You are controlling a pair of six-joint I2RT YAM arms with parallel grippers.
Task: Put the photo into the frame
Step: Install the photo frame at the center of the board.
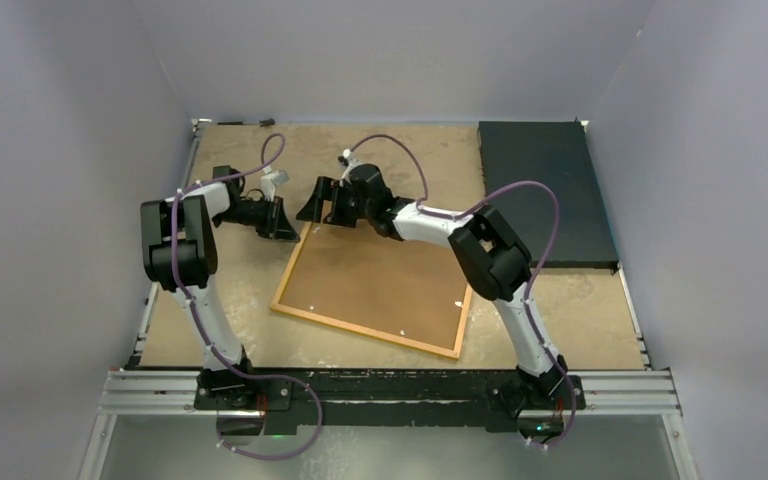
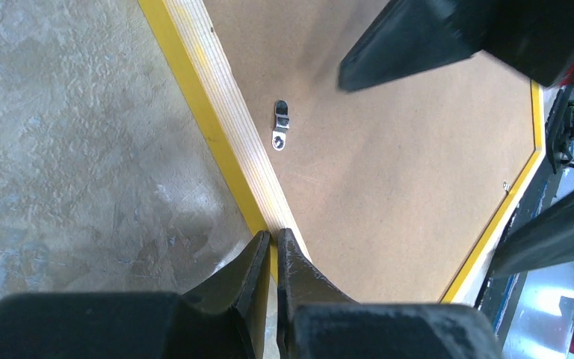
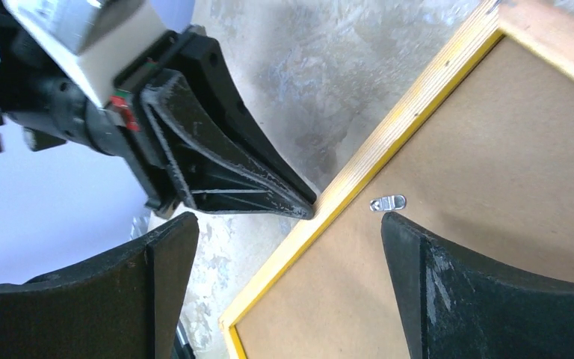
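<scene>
The frame lies face down in the middle of the table, its yellow rim and pale wood edge up. A brown backing board fills it. The photo is hidden. My left gripper is shut, and its tips rest at the frame's left edge, near the far corner. My right gripper is open and straddles that same edge. One finger hangs over the table and the other over the board, next to a small metal clip. In the right wrist view the left gripper points at the rim.
A dark rectangular mat lies at the back right of the table. Another view of the clip shows it on the board close to the rim. Grey walls close in both sides, and an aluminium rail runs along the near edge.
</scene>
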